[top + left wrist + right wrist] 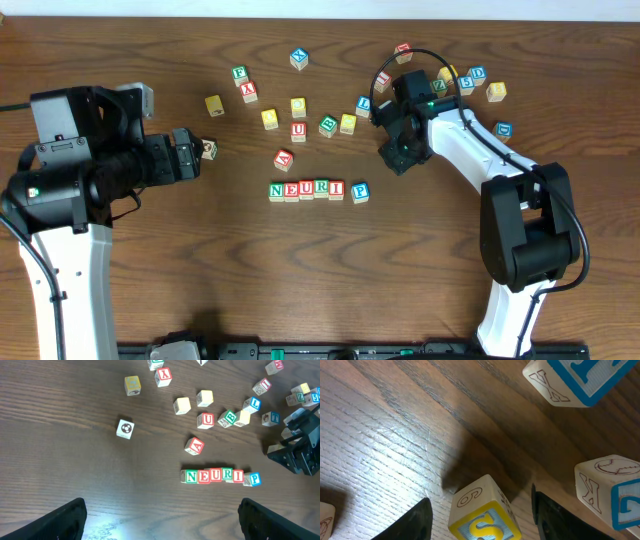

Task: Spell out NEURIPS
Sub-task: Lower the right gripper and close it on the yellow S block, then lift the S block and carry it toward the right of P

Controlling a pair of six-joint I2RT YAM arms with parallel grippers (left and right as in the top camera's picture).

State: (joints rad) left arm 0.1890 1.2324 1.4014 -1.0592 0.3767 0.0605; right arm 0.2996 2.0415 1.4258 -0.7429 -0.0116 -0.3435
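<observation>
Your right pincer [392,155] hangs partly open astride the yellow S cube [481,512], well apart from the NEURI row [306,189] with its P cube [359,192] just beside, so you look to be fetching the last letter: close squarely, lift, place it after P

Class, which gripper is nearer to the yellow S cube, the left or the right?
Right. The right gripper straddles the yellow S cube, with an open finger on either side of it. The left gripper is far off on the opposite side.
</observation>
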